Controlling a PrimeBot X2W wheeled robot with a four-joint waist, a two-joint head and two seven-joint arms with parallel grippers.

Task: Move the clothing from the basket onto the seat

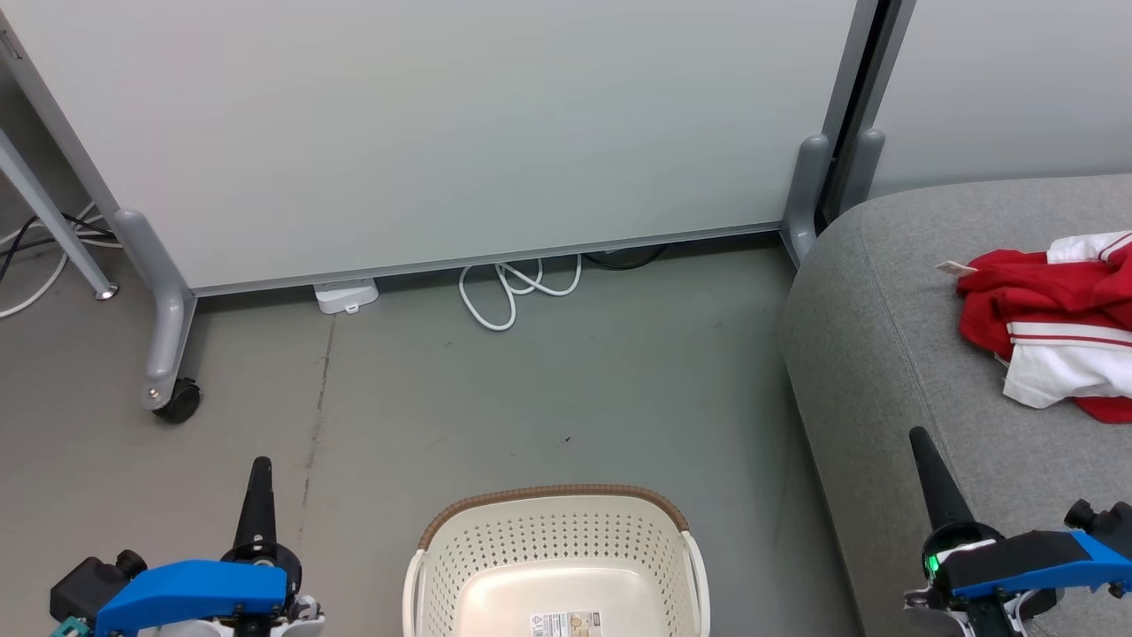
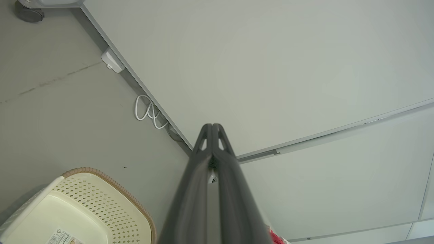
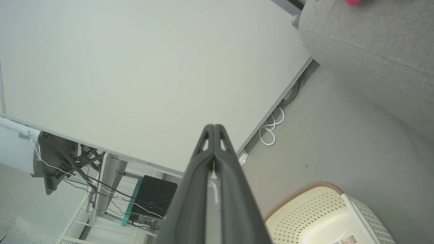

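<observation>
Grey-white board comes first on my head feed: a tall partition panel (image 1: 442,133) standing on the dull grey floor (image 1: 575,389). To my right is the seat (image 1: 884,310), light grey fabric with a rounded edge, running off the right side of the picture. The basket (image 1: 553,491) sits on the floor at the bottom centre, beside the seat but not touching it. It is cream plastic with perforated walls and a brown woven-look rim, and a paper label lies on its smooth bottom.

The clothing (image 1: 1052,327) lies crumpled on top of the seat at the far right, red with white panels and thin stripes, well apart from the basket.

My left hand (image 1: 259,469) points up at the lower left over bare floor, its two dark fingers pressed together and pinching nothing. My right hand (image 1: 921,442) is the same at the lower right, over the front of the seat, fingers pressed together.

A looped white cable (image 1: 513,296) lies at the foot of the panel, with a small white plug box (image 1: 347,295) to its left and a black caster (image 1: 181,400) further left.
</observation>
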